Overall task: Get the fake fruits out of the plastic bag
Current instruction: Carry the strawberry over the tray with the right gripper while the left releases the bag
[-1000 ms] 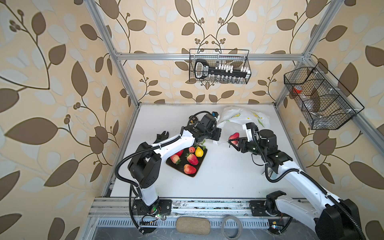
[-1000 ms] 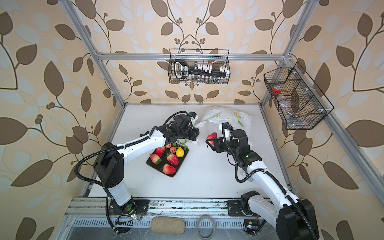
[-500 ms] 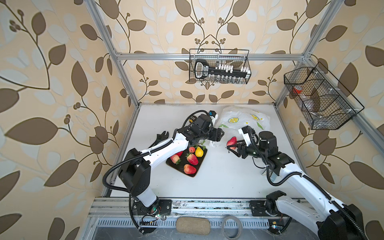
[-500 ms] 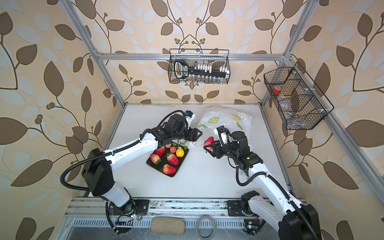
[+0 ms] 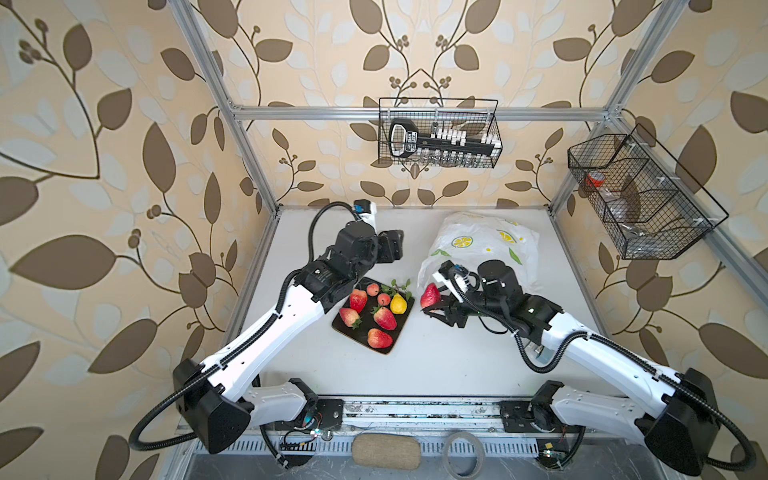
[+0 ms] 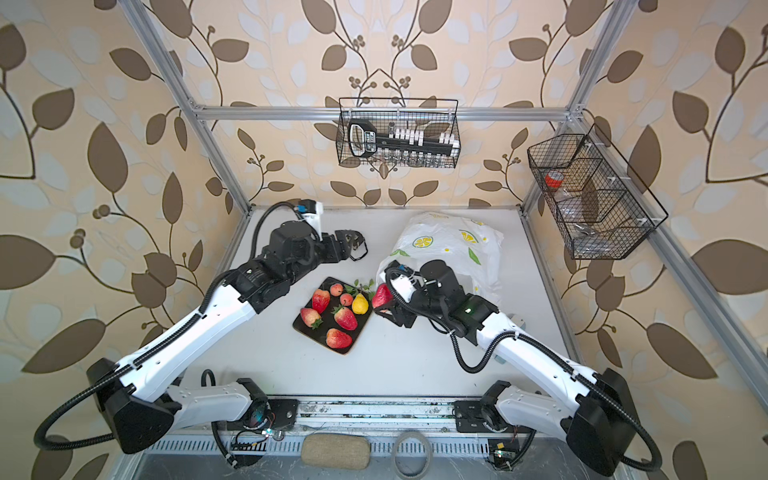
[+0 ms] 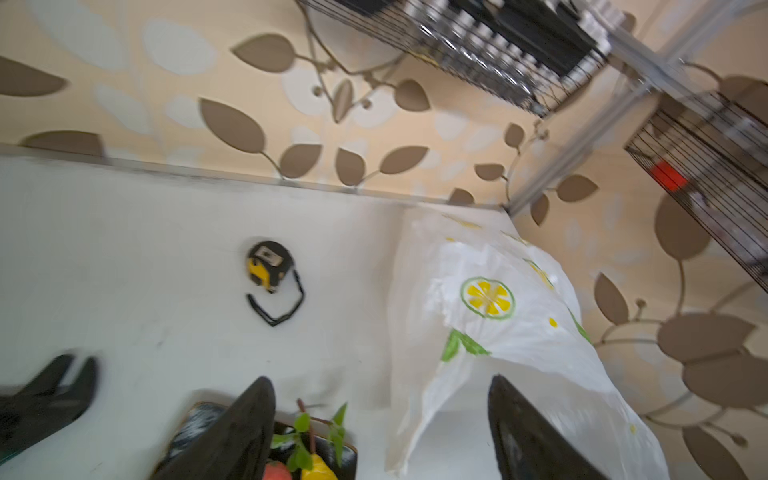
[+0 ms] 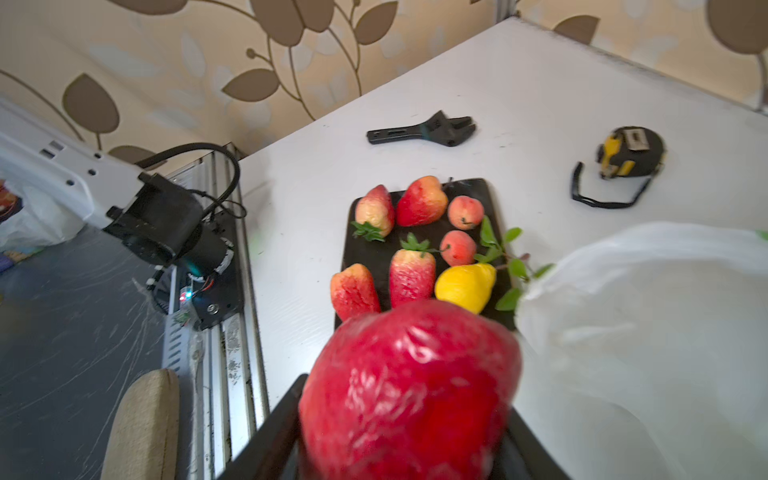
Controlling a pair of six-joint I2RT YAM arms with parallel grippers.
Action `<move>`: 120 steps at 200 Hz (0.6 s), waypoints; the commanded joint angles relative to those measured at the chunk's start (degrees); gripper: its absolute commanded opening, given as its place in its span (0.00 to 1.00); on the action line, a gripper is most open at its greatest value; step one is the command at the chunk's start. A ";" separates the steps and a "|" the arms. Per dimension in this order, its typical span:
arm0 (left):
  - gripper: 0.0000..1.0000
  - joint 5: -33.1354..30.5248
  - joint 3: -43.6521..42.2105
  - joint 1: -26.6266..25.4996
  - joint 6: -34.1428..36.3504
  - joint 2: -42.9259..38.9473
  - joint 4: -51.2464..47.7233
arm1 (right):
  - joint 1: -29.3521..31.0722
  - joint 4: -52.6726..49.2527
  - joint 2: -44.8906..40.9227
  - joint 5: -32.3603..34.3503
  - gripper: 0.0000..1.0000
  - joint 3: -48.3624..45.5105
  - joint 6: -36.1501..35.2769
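Gripping a large red strawberry (image 8: 411, 386) between its two dark fingers, the right claw (image 5: 433, 307) is hanging over the table (image 5: 436, 370), between the black tray (image 8: 363, 257) and the near edge of the plastic bag (image 5: 486, 245). In both top views this strawberry is sitting just beside the tray's right-hand corner and close to the bag's crumpled white rim; whether it is touching the plastic cannot be told. The bag is lying slumped at the back right of the table, showing its lemon slices and green leaves, and what it is holding cannot be made out.

The left claw (image 7: 380, 380) is standing wide apart and holding nothing. It is hovering behind the tray, to the left of the bag and apart from it.

Seven fruits are resting on the tray: four strawberries (image 5: 384, 318), two small pink-red round fruits (image 5: 372, 289) and a yellow pear (image 5: 398, 304) whose leafy stem is poking over the edge toward the bag. A yellow-black tape measure (image 7: 268, 264) with a loop strap is lying on the table behind the tray. A black wrench (image 8: 424, 131) is lying on the table too, apart from both tray and tape measure.
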 commanded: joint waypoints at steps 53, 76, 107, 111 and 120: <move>0.80 -17.61 -6.03 4.47 -10.95 -9.34 -13.08 | 13.40 4.96 21.68 18.71 0.46 14.16 3.66; 0.80 -19.34 -7.39 4.47 -11.36 -11.29 -15.11 | 14.44 5.30 27.93 21.10 0.47 18.52 3.85; 0.79 -21.68 -7.44 4.47 -11.21 -12.72 -18.08 | 15.05 5.08 34.43 22.90 0.49 23.49 2.60; 0.79 -21.95 -7.49 4.48 -11.17 -12.90 -18.33 | 15.09 5.07 35.13 23.22 0.50 24.02 2.33; 0.79 -22.64 -7.53 4.49 -11.04 -13.37 -18.83 | 15.12 5.05 36.72 23.52 0.50 24.93 1.72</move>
